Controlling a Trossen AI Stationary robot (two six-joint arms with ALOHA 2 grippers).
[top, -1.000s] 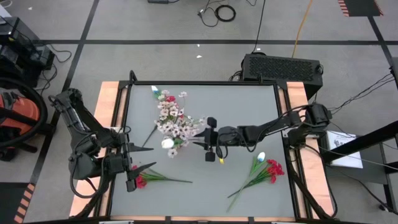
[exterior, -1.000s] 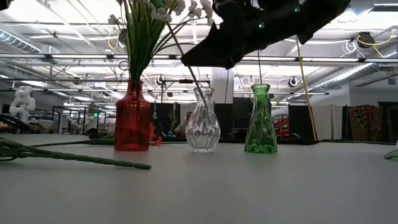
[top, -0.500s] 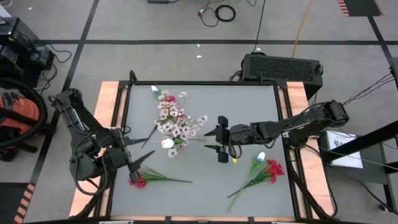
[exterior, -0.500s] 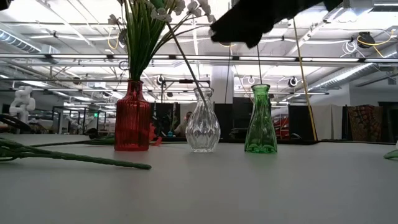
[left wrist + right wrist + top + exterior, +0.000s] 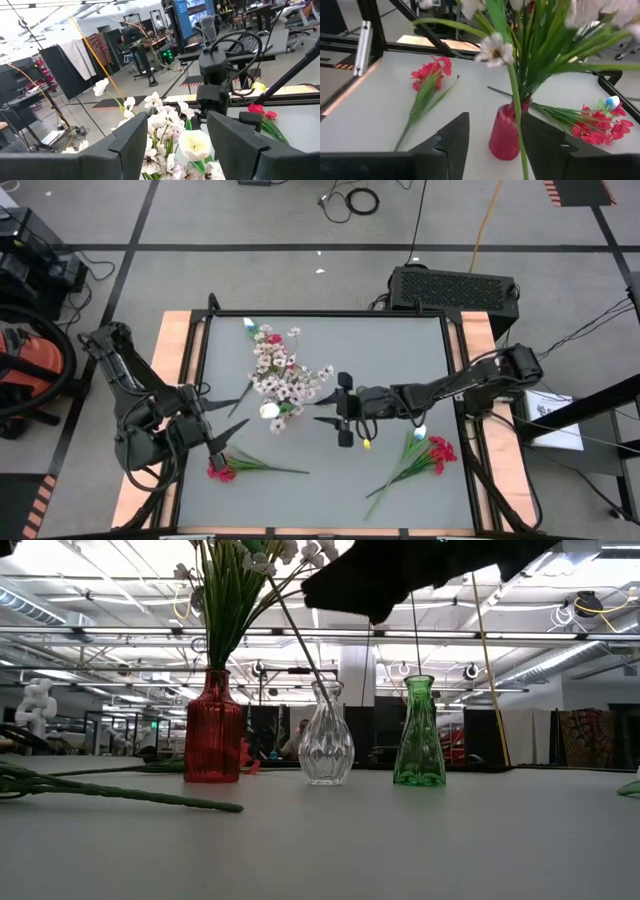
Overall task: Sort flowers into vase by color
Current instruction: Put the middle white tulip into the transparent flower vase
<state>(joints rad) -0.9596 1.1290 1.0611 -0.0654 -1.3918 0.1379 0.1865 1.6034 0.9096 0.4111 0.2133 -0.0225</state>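
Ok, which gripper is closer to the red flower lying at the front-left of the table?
Left. The left gripper hovers right beside the red flower; the right gripper is mid-table, near the vases.

Evenly lit from overhead, with only faint, soft shadows on the grey table [image 5: 330, 480]. Strongly backlit at table height: ceiling lights [image 5: 90, 560] blown out to white, the arm above reduced to a black silhouette. Blooms [image 5: 495, 49] nearest the right wrist camera soft and out of focus, pale petals overexposed
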